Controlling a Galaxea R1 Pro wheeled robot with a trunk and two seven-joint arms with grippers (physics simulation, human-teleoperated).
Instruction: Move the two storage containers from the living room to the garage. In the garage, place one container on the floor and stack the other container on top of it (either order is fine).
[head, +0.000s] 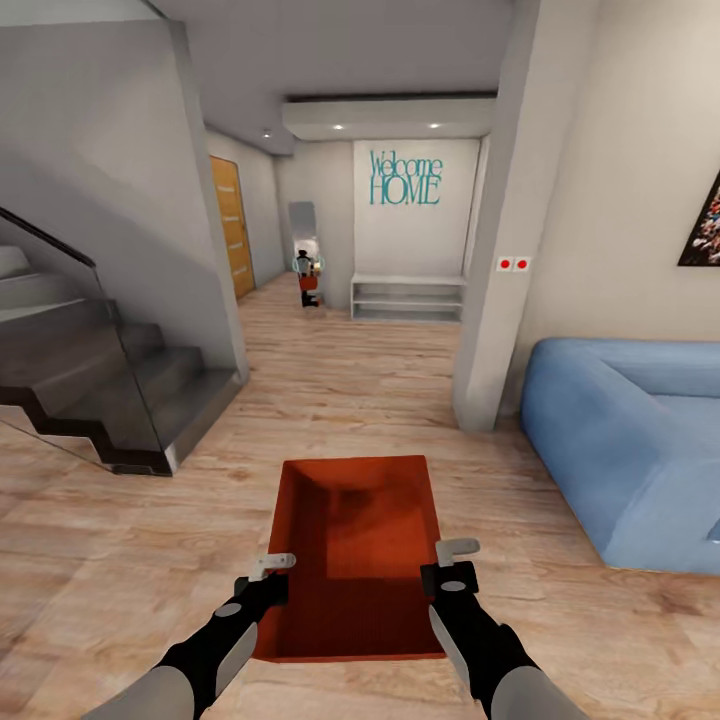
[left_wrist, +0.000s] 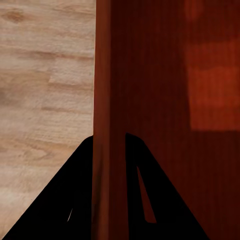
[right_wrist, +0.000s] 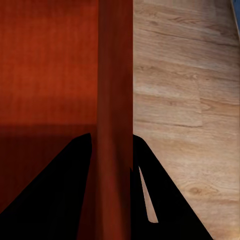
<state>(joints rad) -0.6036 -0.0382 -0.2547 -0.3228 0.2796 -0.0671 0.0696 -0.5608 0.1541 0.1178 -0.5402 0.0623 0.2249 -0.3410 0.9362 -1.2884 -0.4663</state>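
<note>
head camera, looking down a hallway from the living room. an orange-red storage container (head: 355, 550) is held above the light wood-plank floor (head: 130, 540) between both arms. the left gripper (head: 268, 572) clasps its left wall and the right gripper (head: 452, 562) clasps its right wall, one finger of each lying over the rim. a grey staircase (head: 100, 385) stands at left, a blue sofa (head: 630, 450) at right beside a white pillar (head: 505, 260). the far wall bears teal "welcome home" lettering (head: 405, 178) above a low white shelf (head: 407, 296); a wooden door (head: 232, 225) lies further left.
</note>
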